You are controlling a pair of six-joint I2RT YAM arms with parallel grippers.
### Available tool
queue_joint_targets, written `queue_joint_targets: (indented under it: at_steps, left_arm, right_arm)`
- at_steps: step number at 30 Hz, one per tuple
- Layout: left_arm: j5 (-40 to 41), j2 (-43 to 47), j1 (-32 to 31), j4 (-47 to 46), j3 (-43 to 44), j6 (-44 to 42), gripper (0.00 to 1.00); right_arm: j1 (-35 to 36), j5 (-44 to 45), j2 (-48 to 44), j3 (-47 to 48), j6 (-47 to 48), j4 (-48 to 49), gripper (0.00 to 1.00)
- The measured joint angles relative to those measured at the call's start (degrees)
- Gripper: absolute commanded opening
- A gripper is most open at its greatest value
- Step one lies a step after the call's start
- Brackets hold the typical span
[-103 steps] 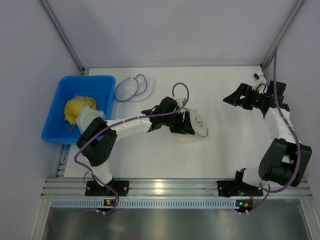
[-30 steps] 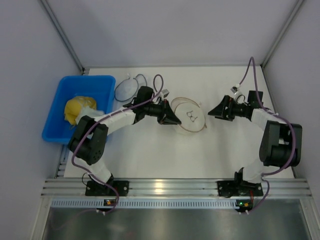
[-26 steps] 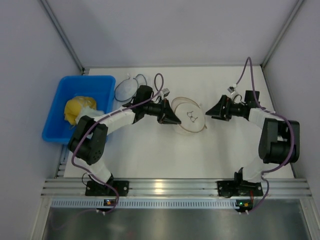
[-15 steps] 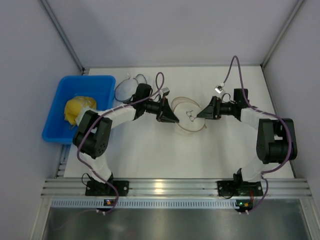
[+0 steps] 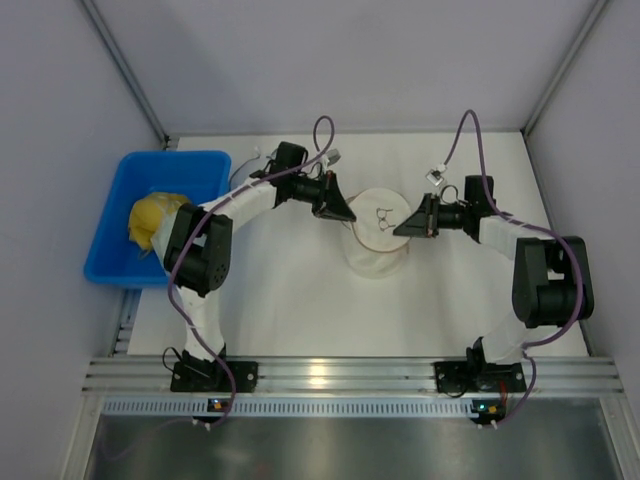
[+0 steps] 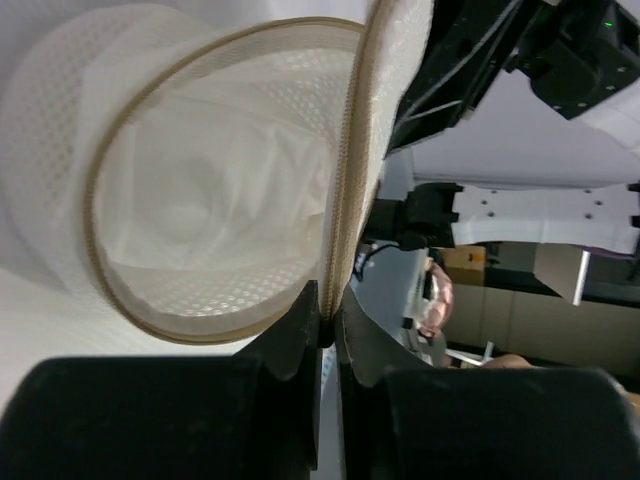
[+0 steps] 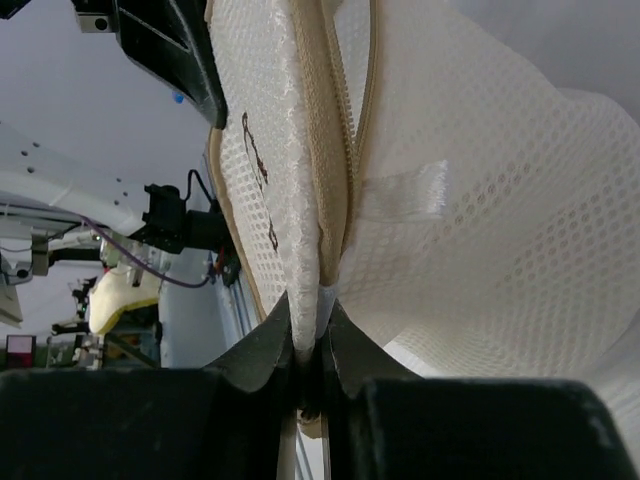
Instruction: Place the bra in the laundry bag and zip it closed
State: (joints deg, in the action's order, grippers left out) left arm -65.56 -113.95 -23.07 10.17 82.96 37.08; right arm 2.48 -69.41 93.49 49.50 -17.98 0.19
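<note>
Laundry bag (image 5: 380, 255) hangs held from two sides over the middle of the bench (image 5: 300, 290), its mouth gaping open. The left hand (image 5: 349, 214) is clamped tight on the tan rim; the right hand (image 5: 399, 229) pinches the opposite edge. The white bra (image 6: 205, 215) lies inside the mesh, seen through the opening.

**No writing can be read in any view.**
The one marking is a small dark printed squiggle (image 5: 383, 215) on the round upper face of the laundry bag (image 5: 378, 255), near that face's middle. From above it looks like a looped line drawing rather than letters, and the right wrist view shows it too foreshortened to make out. A plain white sewn tab (image 7: 402, 190) lies on the bag's mesh wall just beside the zip seam, showing no print.
</note>
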Motion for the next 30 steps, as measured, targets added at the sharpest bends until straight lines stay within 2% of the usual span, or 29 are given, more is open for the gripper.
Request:
queue_joint_targets:
  at_steps: [1,4,5,9,12,14,16,20,25,30]
  left_arm:
    - [1.6,-0.2,0.0,2.3,1.0,-2.4,0.23]
    - [8.2,-0.1,0.2,7.7,3.3,-10.4,0.32]
    - [11.1,0.3,0.7,8.7,3.8,-13.7,0.4]
    - [21.8,5.4,2.0,12.0,3.8,-28.4,0.5]
    - [27.8,13.0,0.7,13.7,3.7,-43.3,0.6]
    - [30.6,18.7,-2.3,13.8,2.7,-53.2,0.62]
    - [33.2,25.7,-8.0,13.5,0.0,-64.2,0.63]
    - [37.2,35.0,-23.0,13.1,-7.1,-85.8,0.62]
    - [42.3,32.5,-33.8,14.5,-11.3,-104.9,0.59]
    - [47.6,25.4,-39.2,15.1,-11.4,-116.3,0.54]
  right_arm:
    - [0.0,-0.1,0.0,0.0,-0.7,0.5,0.0]
    - [0.0,-0.5,0.0,-0.4,-3.2,2.0,0.0]
    - [0.0,-0.6,0.0,-0.8,-4.3,2.4,0.0]
    - [0.1,-0.6,0.0,-2.8,-9.4,5.0,0.0]
    - [0.5,-0.5,0.0,-4.4,-14.7,8.7,0.0]
    - [0.8,-0.3,0.0,-5.7,-18.8,11.8,0.0]
    - [1.3,-0.3,0.0,-7.2,-23.4,15.2,0.0]
    - [2.4,0.4,0.0,-8.8,-30.3,20.2,0.0]
    - [4.1,1.4,0.0,-9.7,-35.4,22.6,0.0]
    - [5.8,3.5,-0.5,-9.7,-34.8,19.4,0.0]
